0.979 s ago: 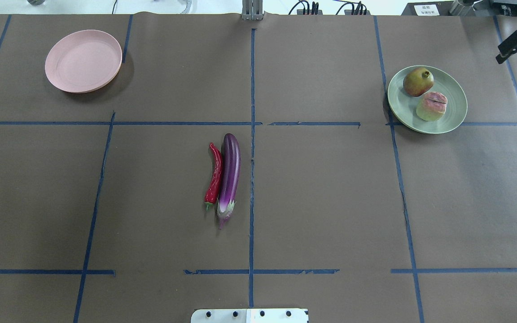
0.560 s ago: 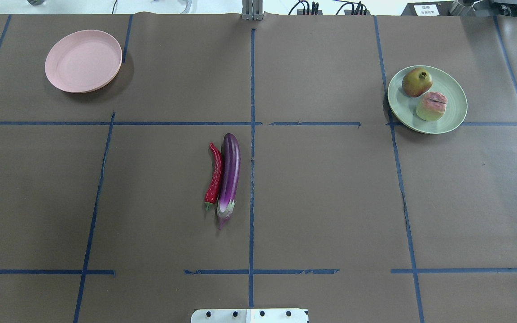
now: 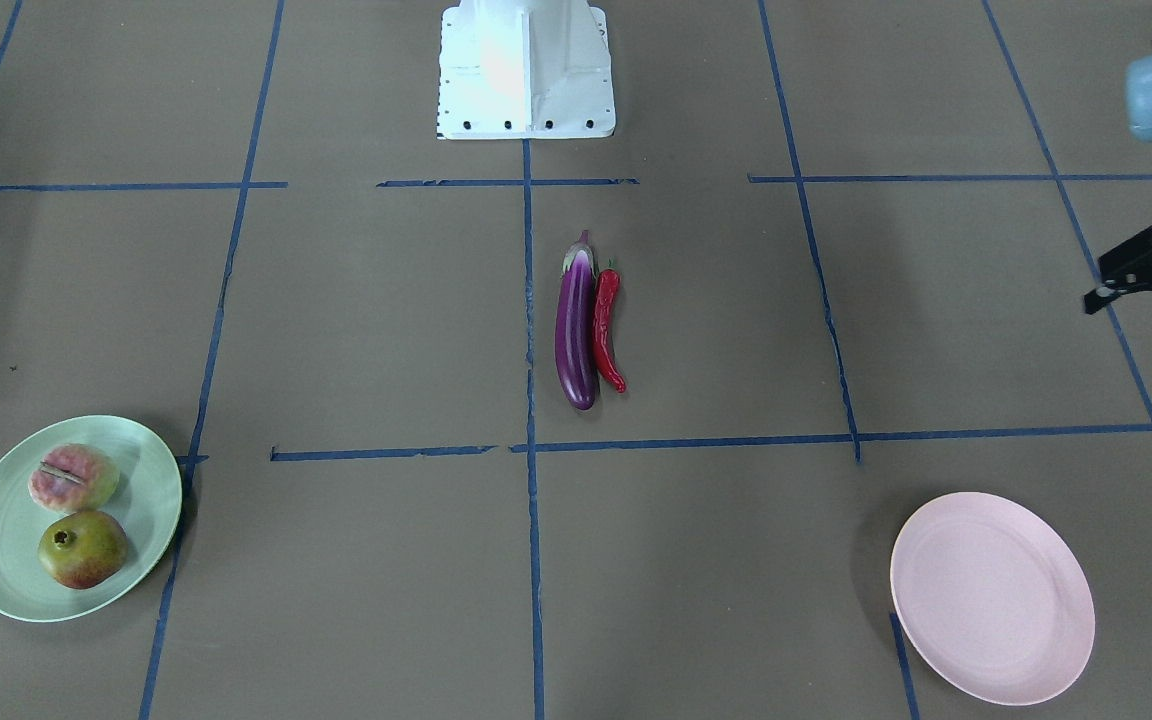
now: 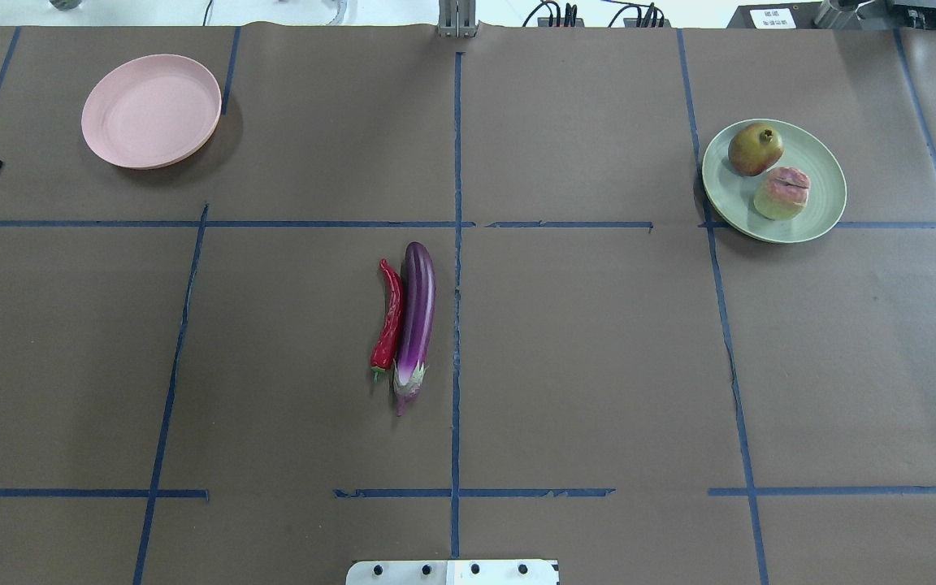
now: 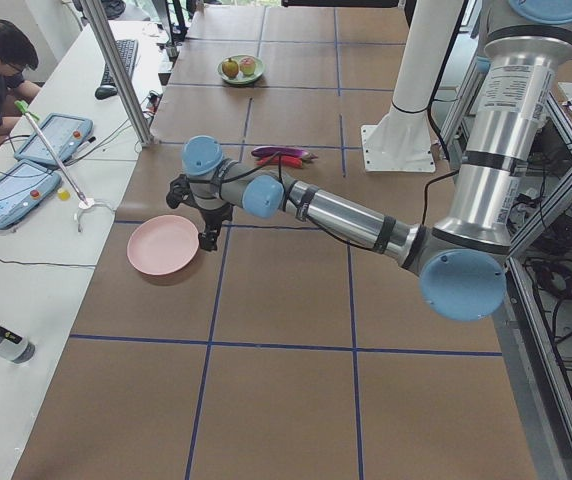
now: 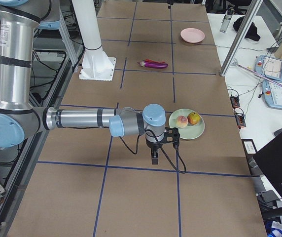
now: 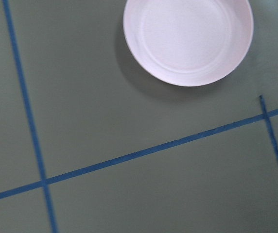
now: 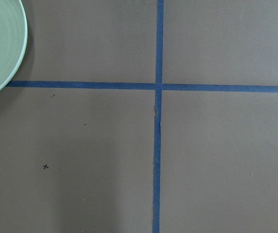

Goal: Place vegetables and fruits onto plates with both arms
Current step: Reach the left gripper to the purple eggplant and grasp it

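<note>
The purple eggplant (image 4: 417,313) and the red chili (image 4: 391,313) lie side by side, touching, at the table's middle; they also show in the front view, eggplant (image 3: 576,335) and chili (image 3: 606,325). The peach (image 4: 781,192) and the pomegranate (image 4: 755,148) sit on the mint green plate (image 4: 825,211) at the far right. The pink plate (image 4: 151,110) at the far left holds nothing. My left gripper (image 3: 1136,318) hovers open and empty near the pink plate (image 3: 991,597). My right gripper (image 6: 154,148) shows only in the right side view, beside the green plate (image 6: 197,131); it is open.
The white robot base (image 3: 526,70) stands at the table's near middle edge. Blue tape lines grid the brown table. A side bench with tablets (image 5: 26,170) and a metal post (image 5: 116,70) runs along the far edge.
My right gripper has left the overhead view at the top right. My left gripper's tip has come in at the left edge beside the pink plate.
</note>
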### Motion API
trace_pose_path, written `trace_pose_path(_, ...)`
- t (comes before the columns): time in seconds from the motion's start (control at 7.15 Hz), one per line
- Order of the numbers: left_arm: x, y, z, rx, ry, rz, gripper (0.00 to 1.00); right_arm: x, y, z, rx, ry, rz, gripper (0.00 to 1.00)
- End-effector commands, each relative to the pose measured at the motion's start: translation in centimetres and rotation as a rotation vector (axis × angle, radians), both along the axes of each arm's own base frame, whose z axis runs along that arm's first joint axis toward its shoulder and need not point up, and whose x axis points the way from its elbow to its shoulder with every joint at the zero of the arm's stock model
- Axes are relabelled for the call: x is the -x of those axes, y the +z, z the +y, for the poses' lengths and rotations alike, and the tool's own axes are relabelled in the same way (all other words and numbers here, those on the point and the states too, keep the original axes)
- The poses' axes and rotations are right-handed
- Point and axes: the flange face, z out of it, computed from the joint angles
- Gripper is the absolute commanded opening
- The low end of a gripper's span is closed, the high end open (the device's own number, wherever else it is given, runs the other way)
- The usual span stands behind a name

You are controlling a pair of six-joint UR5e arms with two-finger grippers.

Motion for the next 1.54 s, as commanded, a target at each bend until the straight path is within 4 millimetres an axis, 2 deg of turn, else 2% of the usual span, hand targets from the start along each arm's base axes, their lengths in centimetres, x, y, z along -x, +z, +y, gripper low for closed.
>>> trace_pose_path(0.0,-16.7,-8.3,2.2,0.016,0.017,-0.053,1.0,0.0,-0.2,-0.1,-0.005,0.002,-0.004,1.0)
trace_pose_path(0.14,-22.6,-11.8,3.6,0.043,0.011,-0.046,1.0,0.1,-0.2,-0.2,-0.007,0.001,-0.004,1.0)
trace_pose_path(0.28,-29.0,-15.9,6.3,0.117,-0.022,-0.028,1.0,0.1,-0.3,-0.2,-0.01,0.002,-0.005,1.0)
trace_pose_path(0.42,-34.8,-20.1,8.3,0.14,-0.133,-0.041,1.0,0.1,-0.4,-0.2,-0.011,0.001,-0.004,1.0)
trace_pose_path(0.56,-39.8,-22.7,8.5,0.174,-0.189,-0.057,1.0,0.1,-0.4,-0.2,-0.012,0.001,-0.004,1.0)
trace_pose_path(0.7,-42.9,-25.1,6.7,0.227,-0.234,-0.066,1.0,0.2,-0.5,-0.3,-0.012,0.0,-0.006,1.0)
trace_pose_path(0.84,-45.0,-26.6,7.4,0.231,-0.241,-0.067,1.0,0.3,-0.3,-0.3,-0.009,-0.001,-0.004,1.0)
trace_pose_path(0.98,-47.1,-27.2,7.1,0.222,-0.26,-0.091,1.0,0.3,-0.3,-0.3,-0.007,-0.001,-0.004,1.0)
trace_pose_path(1.12,-47.9,-26.9,6.6,0.229,-0.262,-0.11,1.0,0.3,-0.1,-0.3,-0.007,-0.004,-0.002,1.0)
trace_pose_path(1.4,-49.1,-25.5,7.0,0.201,-0.287,-0.149,0.99,0.3,-0.2,-0.3,-0.006,-0.003,-0.004,1.0)
